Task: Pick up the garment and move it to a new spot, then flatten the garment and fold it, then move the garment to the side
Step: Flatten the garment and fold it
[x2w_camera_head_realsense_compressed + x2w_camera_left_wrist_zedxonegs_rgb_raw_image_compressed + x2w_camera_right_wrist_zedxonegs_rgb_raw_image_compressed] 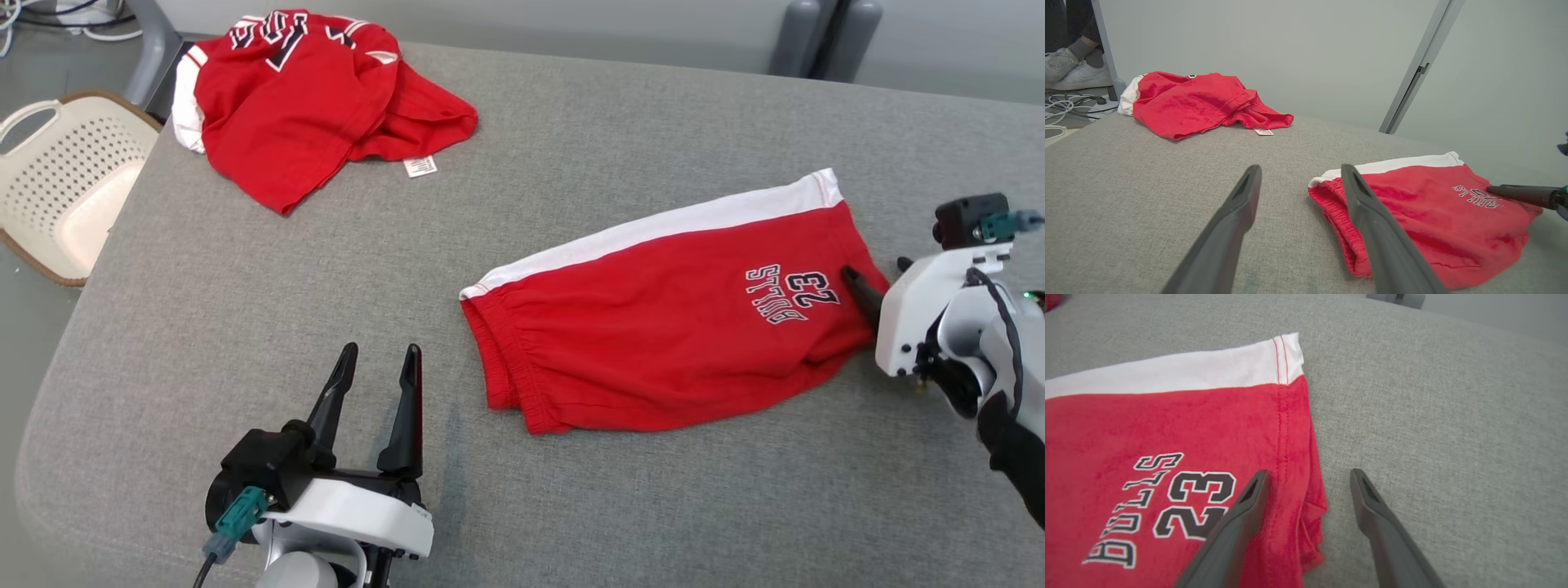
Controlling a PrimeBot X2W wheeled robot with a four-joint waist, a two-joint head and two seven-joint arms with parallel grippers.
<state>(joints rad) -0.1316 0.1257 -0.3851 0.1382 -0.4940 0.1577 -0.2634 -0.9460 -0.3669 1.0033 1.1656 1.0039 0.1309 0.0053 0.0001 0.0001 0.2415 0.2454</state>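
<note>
Only container I can spot is the cream plastic basket point(65, 171) off the table's left edge, holes punched all over its wall, a brown rim round it; its far side is cut off by the frame, so I can't tell what's in that part.

The red shorts point(653, 335) lie on the grey fabric table point(245, 327), a bit right of the middle, well apart from the basket. They look folded in half lengthwise, fairly flat, with a white stripe running along the far edge. The gathered elastic waistband is at the left end and the stitched hem at the right end. "BULLS 23" is printed near the hem in dark letters with white outlines; the lower hem corner is a little rumpled.

The left gripper point(382, 351) hovers over bare table just left of the waistband, fingers spread apart, nothing between them. The right gripper point(1309, 473) sits at the hem end, jaws wide too and gripping nothing; one finger is over the red cloth next to the "23", the other over grey table, so it straddles the hem. Can't tell if it's actually touching the fabric.

A crumpled red jersey point(302, 106) with white trim sits at the far left corner of the table, its little white tag point(420, 167) poking out.
</note>
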